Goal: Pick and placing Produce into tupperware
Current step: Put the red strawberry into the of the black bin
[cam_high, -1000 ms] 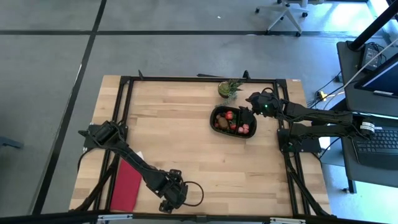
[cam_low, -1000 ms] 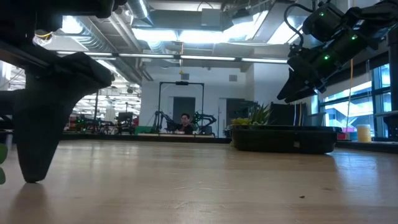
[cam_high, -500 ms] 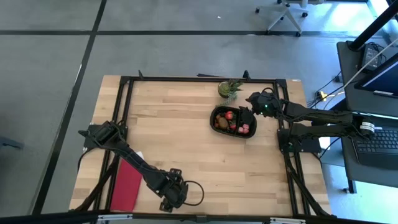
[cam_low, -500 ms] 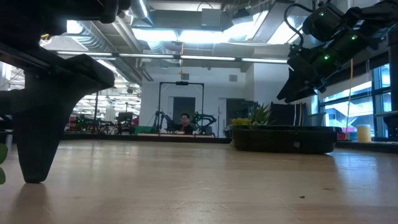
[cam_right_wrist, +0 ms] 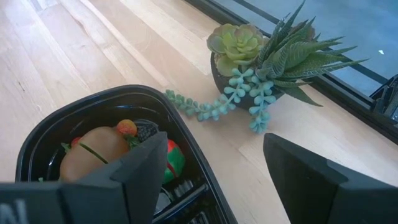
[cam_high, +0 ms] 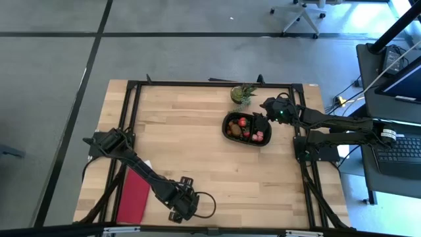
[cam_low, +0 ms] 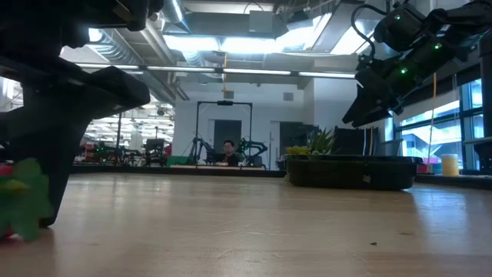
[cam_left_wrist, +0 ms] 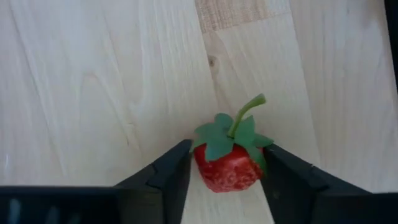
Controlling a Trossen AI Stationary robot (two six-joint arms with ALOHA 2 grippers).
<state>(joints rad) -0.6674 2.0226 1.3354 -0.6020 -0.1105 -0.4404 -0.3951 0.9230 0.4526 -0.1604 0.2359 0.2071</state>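
Left claw (cam_left_wrist: 227,171) seemingly gripping strawberry (cam_left_wrist: 227,163), wrist and low views

Potted succulent (cam_right_wrist: 267,68) (far edge); red cloth (cam_high: 133,196) near.

— What do the arms look like?
— Both are dark, near-black, built of slim jointed links. The left end effector (cam_high: 185,205) has a black cable looping beside it.
— And the other?
— The right end effector (cam_high: 266,112) carries small green lights on its wrist housing. Its fingers (cam_right_wrist: 142,174) are matte black, wedge-shaped, with flat faces and sharp edges.
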